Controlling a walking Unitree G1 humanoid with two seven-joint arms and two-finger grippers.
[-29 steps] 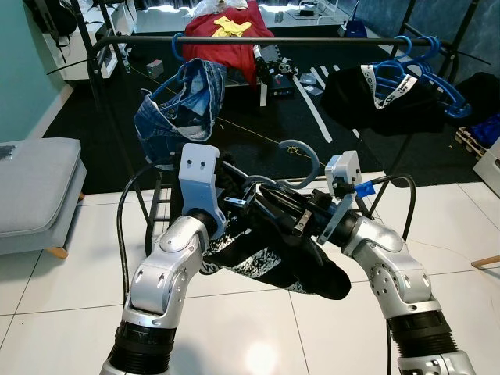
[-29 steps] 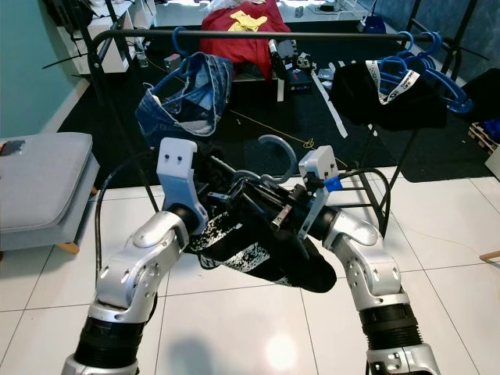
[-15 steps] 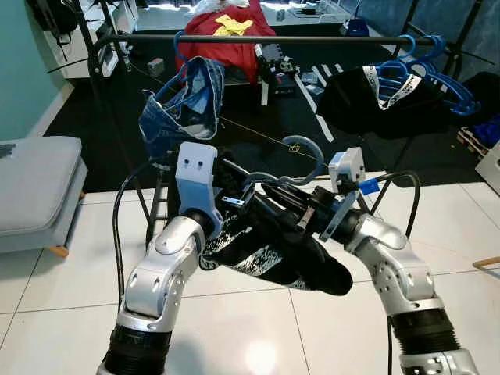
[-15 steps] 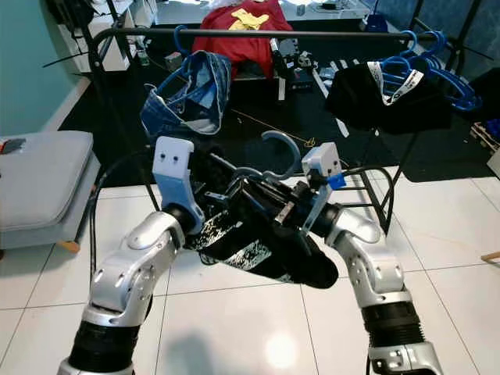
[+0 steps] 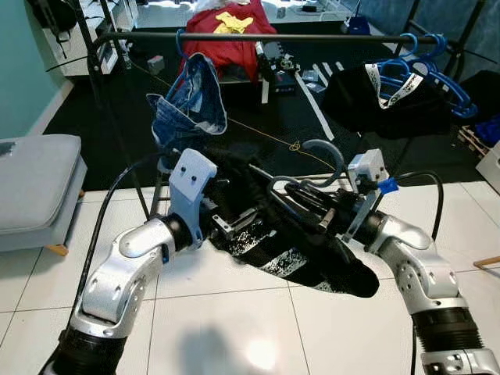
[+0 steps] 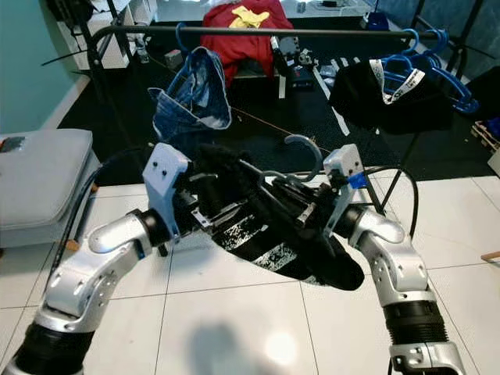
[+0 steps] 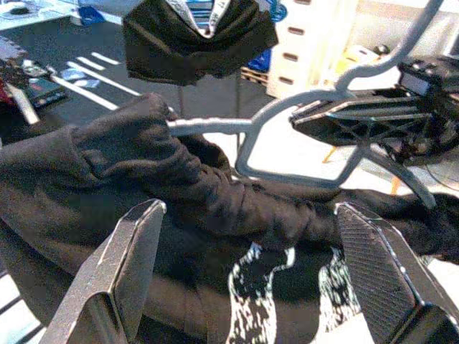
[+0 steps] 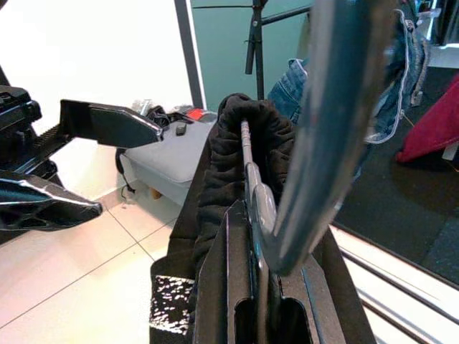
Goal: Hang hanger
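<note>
A grey hanger (image 5: pixel 323 153) carries a black garment with a white print (image 5: pixel 301 254), held in front of me at chest height. My right gripper (image 5: pixel 314 212) is shut on the hanger's neck, and the right wrist view shows the fingers (image 8: pixel 237 287) clamped on the grey hanger (image 8: pixel 323 107). My left gripper (image 7: pixel 251 211) is open beside the garment's left end, its wide-spread fingers (image 7: pixel 133 247) on either side of the cloth without closing on it. The black clothes rail (image 5: pixel 258 36) runs across above and beyond the hook.
On the rail hang denim shorts on a blue hanger (image 5: pixel 191 98) at the left and a black garment with several blue hangers (image 5: pixel 394 86) at the right. The rack's lower bars (image 5: pixel 160 195) stand just ahead. A grey cushioned seat (image 5: pixel 35 183) is at the left.
My left gripper has drawn back to the left off the hanger and now stands open. The right gripper has carried the hanger and garment a little to the right.
</note>
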